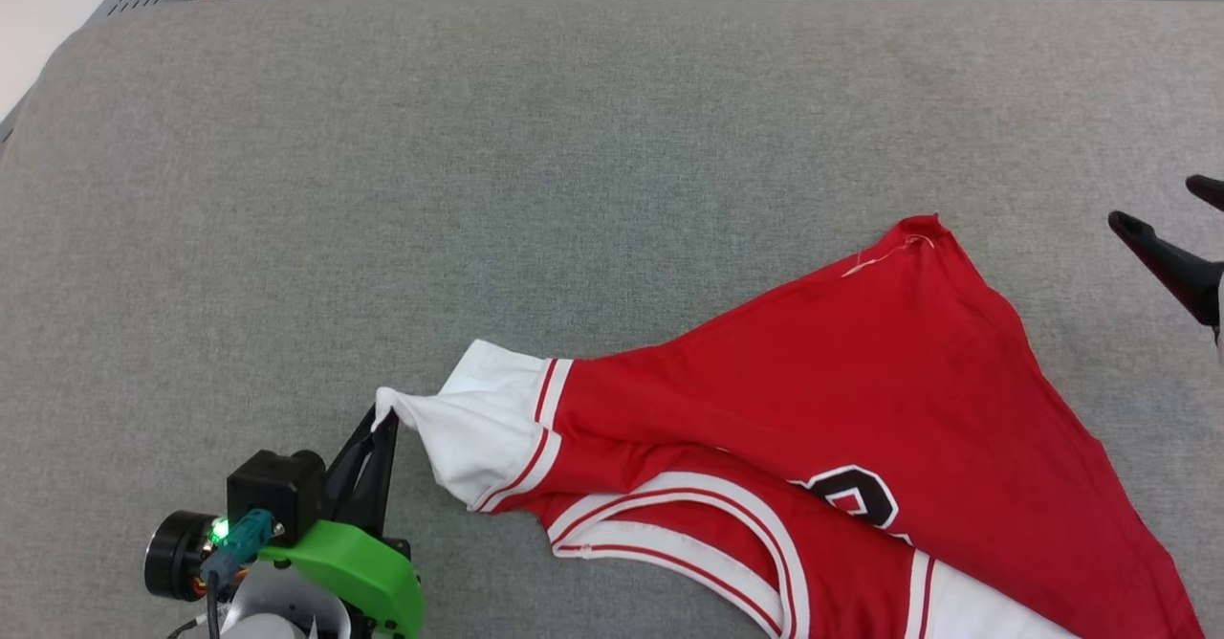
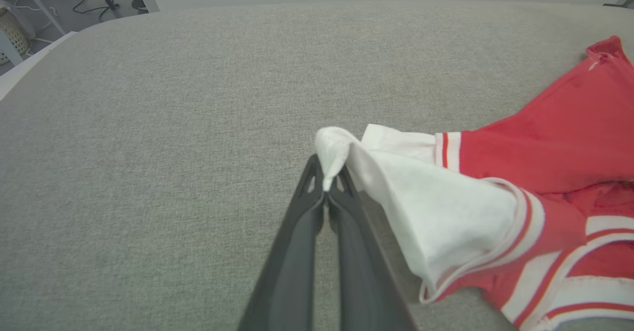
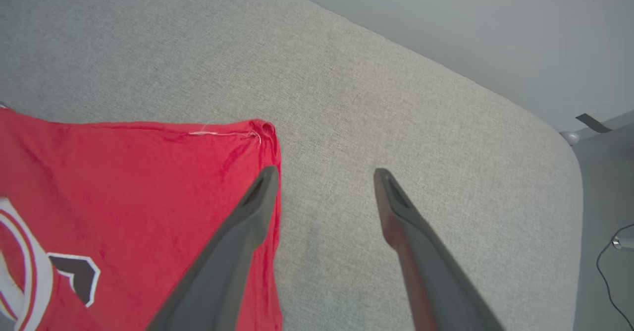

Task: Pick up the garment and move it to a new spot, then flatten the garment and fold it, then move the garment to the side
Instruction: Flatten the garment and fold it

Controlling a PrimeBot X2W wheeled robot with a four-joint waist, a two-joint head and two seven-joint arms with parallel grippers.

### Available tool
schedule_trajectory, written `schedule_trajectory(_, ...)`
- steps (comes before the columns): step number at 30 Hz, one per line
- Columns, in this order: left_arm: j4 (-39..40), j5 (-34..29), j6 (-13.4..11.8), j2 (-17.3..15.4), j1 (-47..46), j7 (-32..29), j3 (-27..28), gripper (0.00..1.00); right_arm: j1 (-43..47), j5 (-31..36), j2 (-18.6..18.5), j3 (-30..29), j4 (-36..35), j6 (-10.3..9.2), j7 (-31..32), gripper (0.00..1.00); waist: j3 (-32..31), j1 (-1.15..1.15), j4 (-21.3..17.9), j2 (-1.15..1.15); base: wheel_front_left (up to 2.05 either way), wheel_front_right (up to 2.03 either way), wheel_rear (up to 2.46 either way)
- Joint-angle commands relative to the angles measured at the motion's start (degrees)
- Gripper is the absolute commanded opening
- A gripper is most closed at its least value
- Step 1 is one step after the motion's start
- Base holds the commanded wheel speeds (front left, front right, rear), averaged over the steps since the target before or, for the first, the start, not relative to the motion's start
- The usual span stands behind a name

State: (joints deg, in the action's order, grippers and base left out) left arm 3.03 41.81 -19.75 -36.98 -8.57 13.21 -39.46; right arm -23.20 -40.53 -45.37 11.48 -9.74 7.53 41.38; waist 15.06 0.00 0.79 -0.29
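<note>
Garment (image 1: 861,400) lies part-spread and creased on table (image 1: 478,142), L tool (image 1: 382,426) clamped on white sleeve tip (image 1: 402,409), R tool (image 1: 1152,202) apart and empty beside far corner (image 1: 923,232): flattening, fold, side move pending.

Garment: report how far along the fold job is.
Done: the garment lies on the grey surface, but crumpled, so any relocation cannot be confirmed. In hand: the left end effector is shut on the white sleeve tip; the right end effector is open near the red hem corner, holding nothing. Left: flattening, folding, moving aside.
</note>
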Motion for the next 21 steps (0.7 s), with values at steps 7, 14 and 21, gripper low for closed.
schedule_trajectory(7, 1.1, -1.6, -0.3, 0.7, -3.7, -0.3, -0.5, 0.0, -12.2, 1.9, 4.0, 9.3, 7.8, -0.04, 5.2, 1.0, 4.6, 0.0, 2.9, 0.29, 0.0, 0.0, 0.0)
schedule_trajectory(14, 0.7, -3.0, 1.1, 2.4, -7.5, -0.5, -1.7, 0.0, -19.2, 2.9, 7.9, 15.2, 19.3, -0.04, 4.3, 1.0, 8.3, 0.0, 5.6, 0.29, 0.0, 0.0, 0.0)
schedule_trajectory(21, -0.7, -3.6, 2.4, 3.8, -9.8, -0.2, -2.4, 0.0, -21.3, 1.8, 11.1, 18.8, 29.9, -0.04, 0.0, 1.0, 10.3, 0.0, 7.4, 0.29, 0.0, 0.0, 0.0)
